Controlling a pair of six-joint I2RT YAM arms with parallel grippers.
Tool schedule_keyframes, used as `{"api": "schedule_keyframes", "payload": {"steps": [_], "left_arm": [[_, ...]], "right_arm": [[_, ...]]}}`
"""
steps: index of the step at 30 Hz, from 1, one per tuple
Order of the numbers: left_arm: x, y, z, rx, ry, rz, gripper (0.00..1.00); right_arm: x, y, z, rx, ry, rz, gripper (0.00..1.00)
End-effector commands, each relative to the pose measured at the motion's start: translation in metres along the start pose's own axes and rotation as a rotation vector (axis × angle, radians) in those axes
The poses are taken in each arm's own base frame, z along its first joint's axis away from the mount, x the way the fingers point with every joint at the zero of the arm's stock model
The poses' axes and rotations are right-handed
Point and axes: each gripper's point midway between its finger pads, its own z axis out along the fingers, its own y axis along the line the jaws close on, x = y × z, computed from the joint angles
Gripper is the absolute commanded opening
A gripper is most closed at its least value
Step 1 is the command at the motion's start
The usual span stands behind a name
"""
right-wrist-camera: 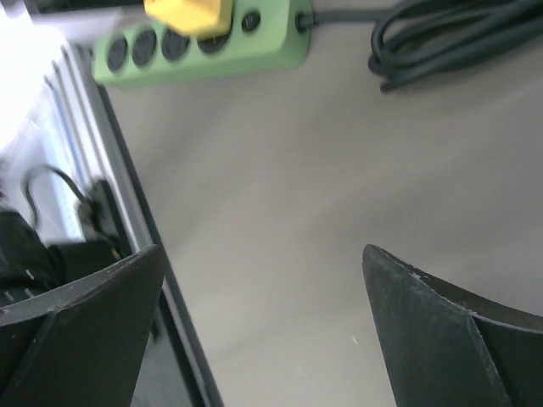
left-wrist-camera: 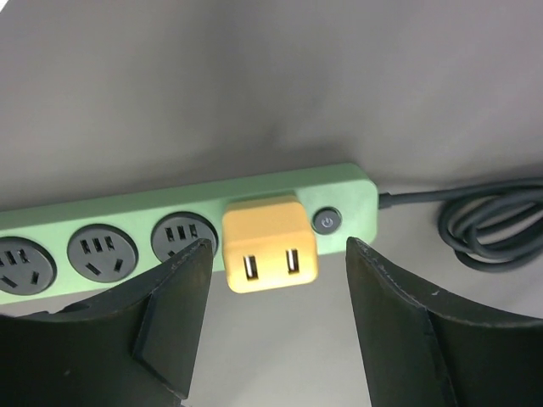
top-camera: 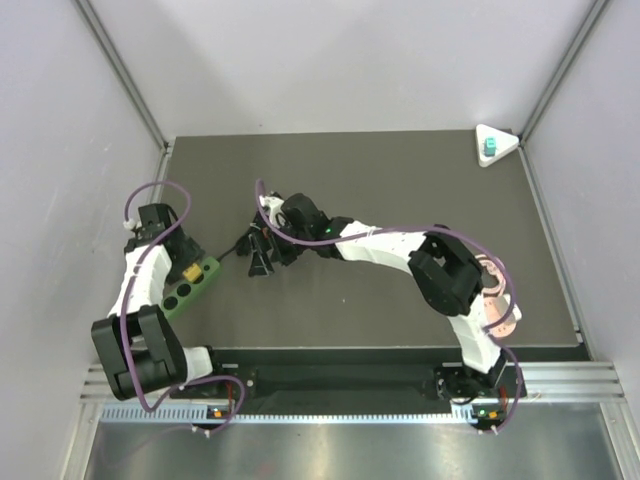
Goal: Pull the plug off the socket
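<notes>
1. Straddling the yellow USB adapter (left-wrist-camera: 263,225), the left gripper (left-wrist-camera: 278,254) stands wide, one finger on either side and neither touching it. The adapter sits plugged into the green power strip (left-wrist-camera: 356,203), just beside its power button.
2. Mid-table, the right gripper (right-wrist-camera: 261,250) gapes at its widest over bare surface, holding nothing. The coiled black cable (right-wrist-camera: 458,38) lies beyond it.
3. Far right corner: the teal plug (top-camera: 490,148) is seated on the white triangular socket (top-camera: 508,142), well apart from both grippers. By my read the pull hasn't begun and the whole job is left.
4. The plug is too small to judge how deep it seats. The pink disc (top-camera: 503,318) is half hidden behind the right arm.
</notes>
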Motion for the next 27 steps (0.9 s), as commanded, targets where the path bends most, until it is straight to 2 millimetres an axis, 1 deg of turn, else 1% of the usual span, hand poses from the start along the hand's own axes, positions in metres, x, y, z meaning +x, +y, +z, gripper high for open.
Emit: {"api": "schedule_keyframes", "payload": {"steps": [1, 2, 4, 5, 6, 9, 10, 11, 12, 13, 14, 15, 17, 19, 20, 21, 22, 23, 24, 25, 26, 27], "left_arm": [[-0.008, 0.003, 0.008, -0.024, -0.039, 0.023, 0.69], [-0.008, 0.003, 0.009, -0.026, -0.038, 0.022, 0.69], [-0.009, 0.002, 0.009, -0.022, -0.043, 0.032, 0.68], [-0.011, 0.002, 0.01, -0.021, -0.047, 0.031, 0.68], [-0.011, 0.001, 0.01, -0.016, -0.05, 0.034, 0.65], [-0.01, 0.002, 0.011, -0.02, -0.042, 0.034, 0.62], [-0.01, 0.003, 0.012, -0.027, -0.044, 0.033, 0.62], [-0.01, 0.003, 0.012, -0.026, -0.046, 0.036, 0.61], [-0.01, 0.003, 0.012, -0.024, -0.047, 0.039, 0.6], [-0.009, 0.002, 0.012, -0.02, -0.045, 0.039, 0.57], [-0.008, 0.002, 0.012, -0.017, -0.043, 0.039, 0.56], [-0.006, 0.002, 0.012, -0.012, -0.04, 0.038, 0.55], [-0.004, 0.001, 0.012, -0.003, -0.034, 0.038, 0.53], [-0.003, 0.002, 0.012, -0.002, -0.032, 0.044, 0.52], [-0.003, 0.003, 0.012, -0.011, -0.033, 0.046, 0.51], [-0.003, 0.005, 0.012, -0.015, -0.033, 0.048, 0.51], [-0.003, 0.004, 0.012, -0.012, -0.035, 0.049, 0.5], [-0.002, 0.004, 0.012, -0.011, -0.031, 0.05, 0.43], [-0.003, 0.003, 0.011, -0.005, -0.031, 0.046, 0.4], [-0.002, 0.002, 0.011, -0.004, -0.029, 0.046, 0.38], [-0.003, 0.002, 0.011, -0.001, -0.03, 0.045, 0.34], [-0.002, 0.001, 0.011, 0.003, -0.027, 0.045, 0.31]], "right_arm": [[-0.035, 0.013, 0.014, -0.078, -0.091, 0.104, 1.0], [-0.038, 0.014, 0.021, -0.103, -0.105, 0.115, 1.0], [-0.042, 0.016, 0.028, -0.122, -0.116, 0.161, 1.0], [-0.045, 0.016, 0.035, -0.139, -0.123, 0.162, 0.99], [-0.048, 0.016, 0.037, -0.145, -0.125, 0.17, 0.96], [-0.055, 0.017, 0.048, -0.17, -0.133, 0.184, 0.93], [-0.064, 0.021, 0.049, -0.184, -0.148, 0.18, 0.88], [-0.06, 0.016, 0.056, -0.18, -0.139, 0.187, 0.87], [-0.061, 0.015, 0.059, -0.185, -0.139, 0.191, 0.84], [-0.068, 0.018, 0.06, -0.194, -0.153, 0.194, 0.82], [-0.063, 0.013, 0.069, -0.198, -0.145, 0.2, 0.8], [-0.064, 0.013, 0.071, -0.208, -0.149, 0.211, 0.76], [-0.066, 0.014, 0.08, -0.242, -0.163, 0.205, 0.69], [-0.07, 0.015, 0.088, -0.272, -0.181, 0.221, 0.65], [-0.07, 0.018, 0.091, -0.283, -0.18, 0.221, 0.61], [-0.071, 0.018, 0.094, -0.289, -0.181, 0.222, 0.55], [-0.075, 0.019, 0.098, -0.296, -0.192, 0.215, 0.51], [-0.075, 0.02, 0.101, -0.298, -0.196, 0.214, 0.46], [-0.077, 0.022, 0.103, -0.303, -0.202, 0.213, 0.42], [-0.084, 0.028, 0.103, -0.319, -0.22, 0.207, 0.38], [-0.081, 0.025, 0.109, -0.318, -0.219, 0.214, 0.36], [-0.081, 0.028, 0.112, -0.325, -0.22, 0.216, 0.34]]}}
